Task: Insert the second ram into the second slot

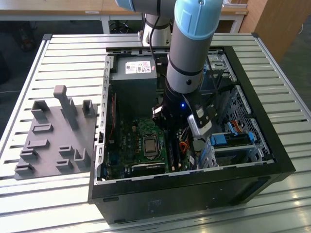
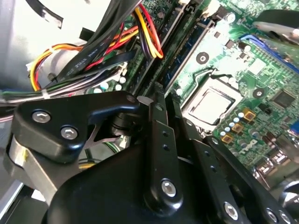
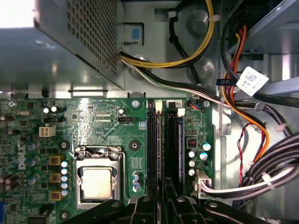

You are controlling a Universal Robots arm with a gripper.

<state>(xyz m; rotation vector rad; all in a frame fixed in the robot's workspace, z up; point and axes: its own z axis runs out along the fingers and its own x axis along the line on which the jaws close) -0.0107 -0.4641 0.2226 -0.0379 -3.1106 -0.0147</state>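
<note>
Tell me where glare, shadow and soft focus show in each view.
Exterior view: light glares off the slatted table, while the computer case interior sits in shadow beneath the arm. First wrist view: a blown-out patch at one corner of the power supply; the motherboard is evenly lit and crisp. Second wrist view: the gripper linkage looms dark and soft up close.

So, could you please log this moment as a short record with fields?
Setting: open computer case lying on a slatted table
Arm: reaching down into the case over the motherboard
Pincer: low over the memory slots beside the processor socket
Second ram: cannot be made out
Nearby: cable bundle, power supply
Outside case: grey fixture tray
</note>
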